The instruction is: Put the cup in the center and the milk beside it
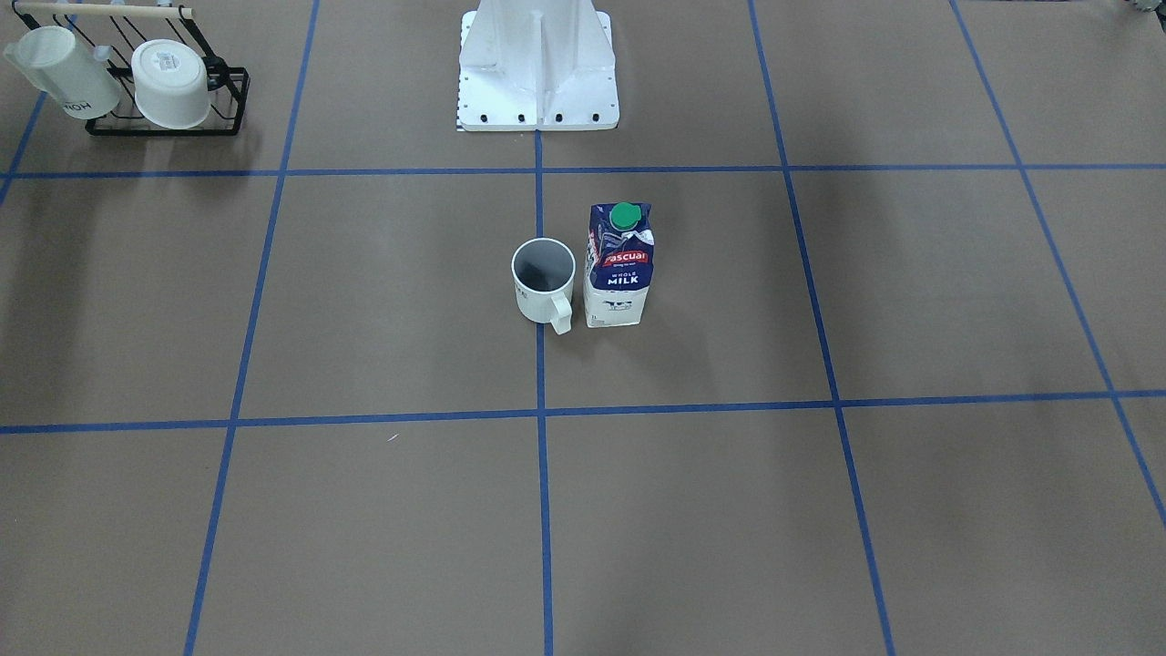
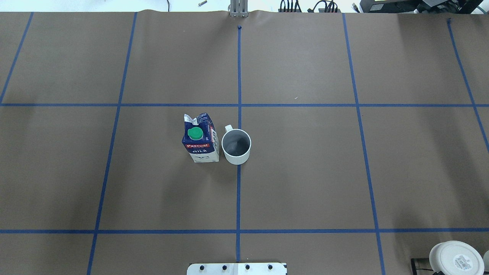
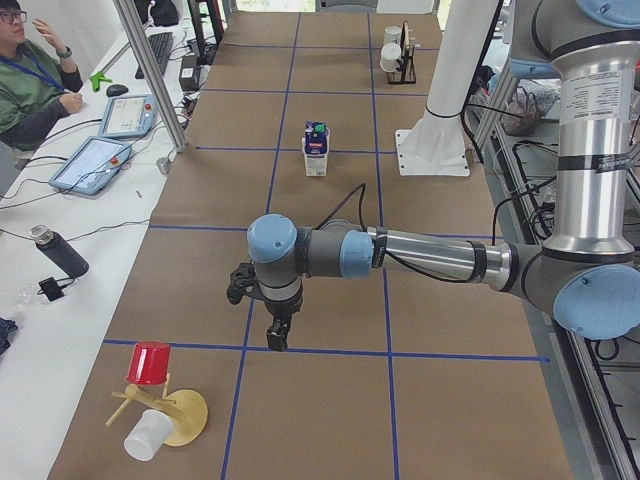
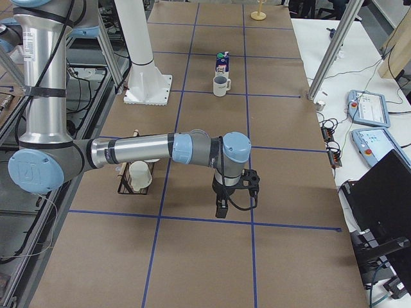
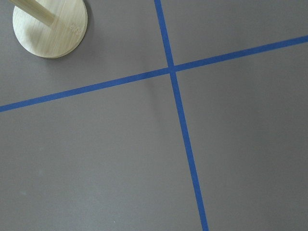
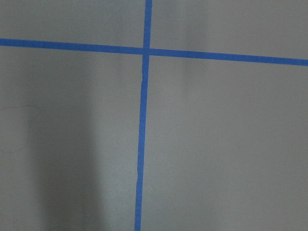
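Note:
The cup [image 1: 545, 292], a small white mug with a dark grey inside, stands upright on the blue tape line of the center [image 1: 540, 369]. It also shows in the overhead view [image 2: 237, 147] and the right side view [image 4: 220, 85]. The milk [image 1: 618, 266], a blue and white carton with a green cap, stands upright close beside it, just apart [image 2: 200, 139] [image 3: 317, 150]. My left gripper [image 3: 277, 335] hangs far from both, near the table's left end; I cannot tell whether it is open. My right gripper [image 4: 220, 210] hangs near the right end; I cannot tell its state either.
A black wire rack [image 1: 228, 100] holds two white mugs [image 1: 171, 84] [image 4: 135, 176] at the table's right end, under my right arm. A wooden mug tree [image 3: 185, 415] with a red cup [image 3: 150, 362] stands at the left end. The robot's white base [image 1: 537, 91] is behind the cup. An operator [image 3: 25, 75] sits alongside.

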